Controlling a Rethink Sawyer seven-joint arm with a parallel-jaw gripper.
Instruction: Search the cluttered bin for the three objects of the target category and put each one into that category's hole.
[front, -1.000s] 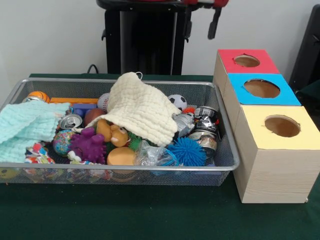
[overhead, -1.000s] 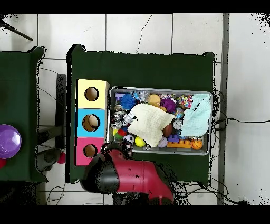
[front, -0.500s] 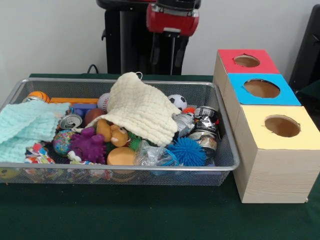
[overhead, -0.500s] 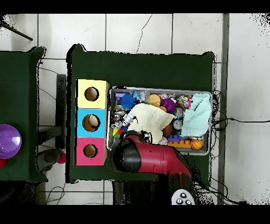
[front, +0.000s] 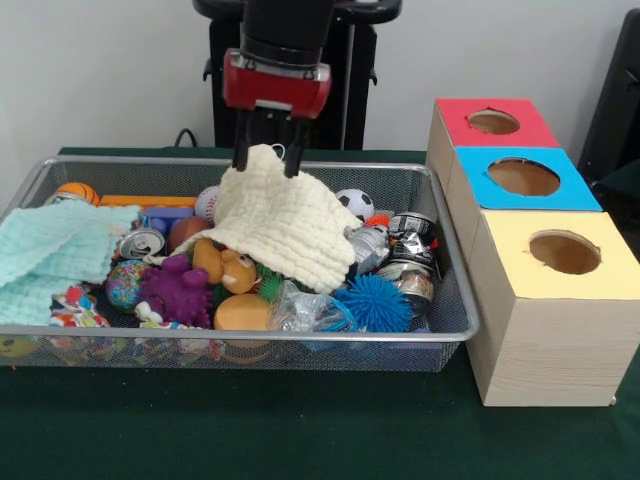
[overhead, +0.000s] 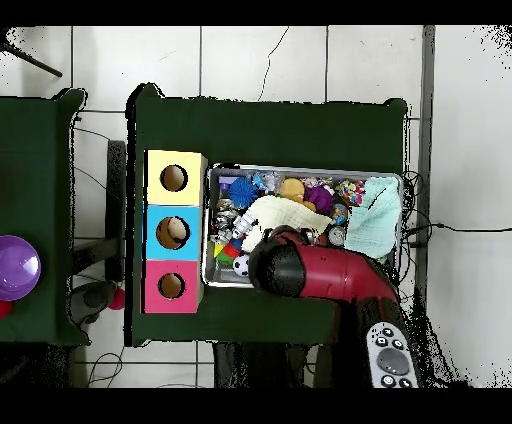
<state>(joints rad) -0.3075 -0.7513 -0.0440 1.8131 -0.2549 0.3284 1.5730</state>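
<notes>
A wire mesh bin (front: 455, 300) sits on a dark green table (front: 300, 430), crowded with toys; a cream cloth (front: 285, 220) is heaped over the middle, a pale mint cloth (front: 50, 250) drapes the left end; near the front lie a purple spiky toy (front: 180, 290), a blue spiky ball (front: 375, 303) and an orange ball (front: 240, 313); crushed cans (front: 410, 255) sit at the right end, a small soccer ball (front: 354, 203) at the far side. Right of the bin stand three boxes with round holes on top: red (front: 525, 125) farthest, blue (front: 565, 185) in the middle, yellow (front: 600, 275) nearest. The gripper (front: 268, 160) hangs over the cream cloth's far peak, fingers spread apart, their tips at the fabric, pinching nothing.
</notes>
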